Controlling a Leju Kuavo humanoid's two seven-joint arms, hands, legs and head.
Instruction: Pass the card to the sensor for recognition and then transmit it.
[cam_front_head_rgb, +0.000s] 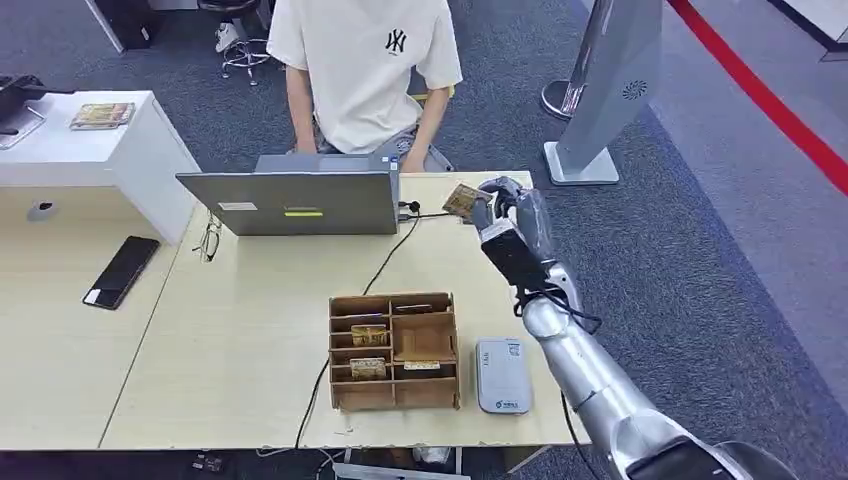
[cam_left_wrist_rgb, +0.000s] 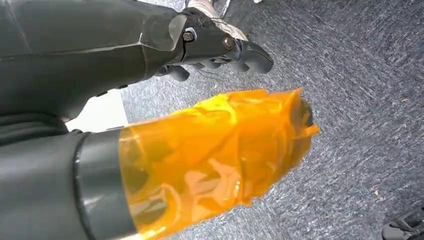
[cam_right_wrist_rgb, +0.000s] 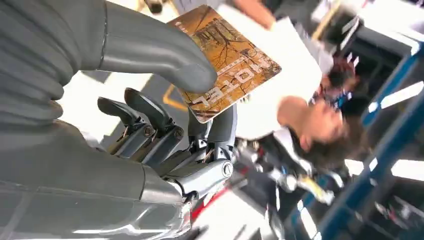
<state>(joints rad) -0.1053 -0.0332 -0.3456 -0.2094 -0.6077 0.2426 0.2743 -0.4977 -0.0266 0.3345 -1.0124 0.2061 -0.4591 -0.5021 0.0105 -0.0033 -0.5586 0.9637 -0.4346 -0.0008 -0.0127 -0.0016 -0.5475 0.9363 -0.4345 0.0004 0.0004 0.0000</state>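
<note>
My right hand (cam_front_head_rgb: 510, 215) is raised over the far right part of the table (cam_front_head_rgb: 250, 310), just right of the laptop (cam_front_head_rgb: 300, 202). It pinches a brown-gold hotel card (cam_front_head_rgb: 463, 201) between thumb and fingers, and the card points toward the person (cam_front_head_rgb: 365, 70) seated behind the laptop. In the right wrist view the thumb of the right hand (cam_right_wrist_rgb: 165, 100) presses on the card (cam_right_wrist_rgb: 235, 65). The grey-white card sensor (cam_front_head_rgb: 501, 375) lies near the table's front edge, well below the hand. My left hand (cam_left_wrist_rgb: 150, 100) hangs over carpet and holds nothing; its thumb is wrapped in orange tape.
A wooden card box (cam_front_head_rgb: 394, 350) with several cards stands left of the sensor. A black cable (cam_front_head_rgb: 385, 265) runs from the laptop toward the table's front. A phone (cam_front_head_rgb: 122, 270) and glasses (cam_front_head_rgb: 208, 240) lie at the left. A white kiosk stand (cam_front_head_rgb: 610, 90) stands on the floor at the right.
</note>
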